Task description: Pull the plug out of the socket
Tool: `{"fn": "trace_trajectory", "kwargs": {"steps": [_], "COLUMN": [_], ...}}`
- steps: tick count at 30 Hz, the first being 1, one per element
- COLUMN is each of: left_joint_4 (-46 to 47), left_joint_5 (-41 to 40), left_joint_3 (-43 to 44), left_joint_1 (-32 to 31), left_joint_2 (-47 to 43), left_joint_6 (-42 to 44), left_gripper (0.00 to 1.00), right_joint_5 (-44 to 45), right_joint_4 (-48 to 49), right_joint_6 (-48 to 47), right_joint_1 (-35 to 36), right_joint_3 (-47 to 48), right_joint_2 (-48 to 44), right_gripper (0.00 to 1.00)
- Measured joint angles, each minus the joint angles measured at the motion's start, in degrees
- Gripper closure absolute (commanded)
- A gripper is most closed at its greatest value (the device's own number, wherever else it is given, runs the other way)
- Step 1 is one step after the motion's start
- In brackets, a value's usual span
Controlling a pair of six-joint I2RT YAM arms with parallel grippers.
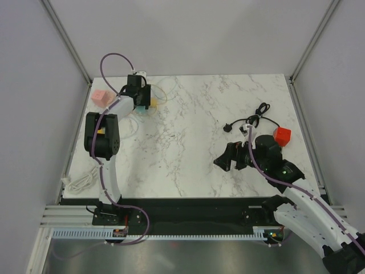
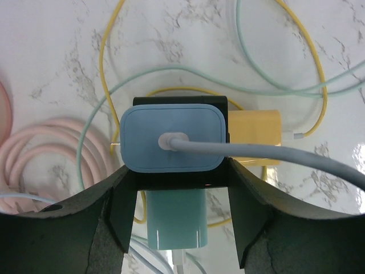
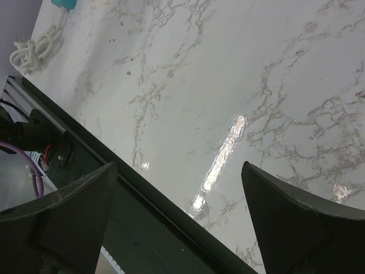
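Note:
In the left wrist view a black socket cube (image 2: 179, 103) carries a light blue plug (image 2: 171, 140) on the face towards the camera, with a grey-blue cable (image 2: 285, 157) leading right. A yellow adapter (image 2: 255, 136) sits on its right side and a teal adapter (image 2: 174, 220) on its near side. My left gripper (image 2: 178, 171) straddles the cube, its fingers (image 2: 117, 200) against the cube's two sides just under the blue plug. In the top view it (image 1: 138, 91) is at the back left. My right gripper (image 1: 227, 161) is open and empty above the table's front right.
Yellow, mint and pink cables (image 2: 40, 148) loop around the socket. A pink block (image 1: 101, 96) lies at the back left. A red cube (image 1: 282, 135) with a black cord (image 1: 251, 121) lies at the right. A white cord (image 1: 80, 181) lies at the front left edge.

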Motion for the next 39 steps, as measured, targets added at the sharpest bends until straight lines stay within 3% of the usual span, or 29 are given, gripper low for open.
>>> {"fn": "trace_trajectory", "kwargs": {"steps": [12,26,30,35,39], "left_joint_4": [-5.0,-7.1,-6.8,-7.1,-7.1], "left_joint_5": [-2.6,-7.2,-11.7,-14.7,-16.1], "left_joint_3": [-18.8,-41.6,-49.0,-53.4,-55.0], "left_joint_1": [-9.0,-29.2,-37.7,-46.8,-49.4], "left_joint_2": [-16.5,-38.7,-43.5,-48.5,-50.4], "left_joint_6": [-8.1,-23.7,-29.3,-36.2,-40.6], "left_gripper": [0.83,0.82,0.81,0.71,0.55], "right_joint_5": [0.2,0.1,0.4,1.2,1.5], "right_joint_4": [2.2,3.1,3.2,3.5,3.8], "right_joint_6": [0.4,1.7,2.5,3.3,3.9], "right_joint_1": [0.0,0.0,0.0,0.0,0.0], "right_joint_3": [-1.2,-3.2,-3.9,-4.7,-5.7], "right_joint_2": [2.1,1.2,0.8,0.9,1.2], "right_gripper": [0.02,0.02,0.02,0.02,0.02]}}
